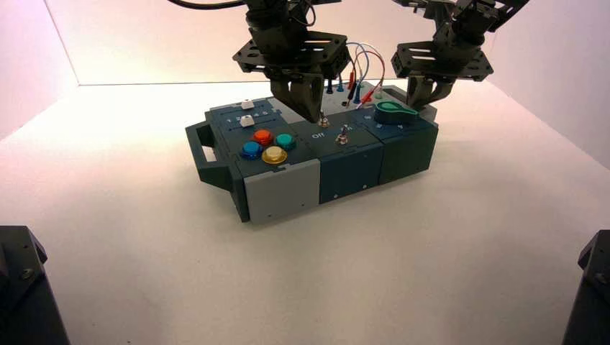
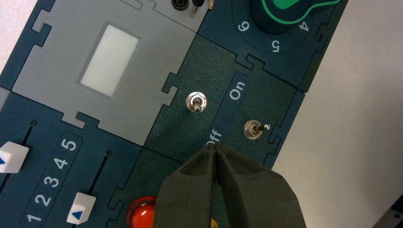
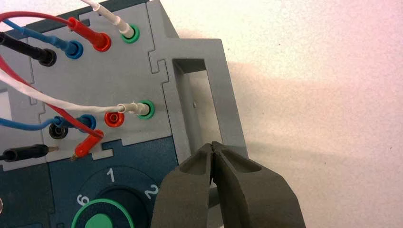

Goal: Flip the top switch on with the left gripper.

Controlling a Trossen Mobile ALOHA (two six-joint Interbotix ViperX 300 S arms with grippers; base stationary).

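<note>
I see the top switch (image 2: 196, 101) on the box's (image 1: 352, 172) dark green middle panel, beside the "Off"/"On" strip. My left gripper (image 2: 215, 147) hangs just short of it, over the "Off" lettering, fingers pressed together on nothing. My right gripper (image 3: 212, 145), likewise pinched empty, waits over the box's grey handle (image 3: 216, 90) at its right end.

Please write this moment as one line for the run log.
left gripper: shut, tips at "Off" lettering beside top switch | switch untouched | right gripper: shut, over box's handle
</note>
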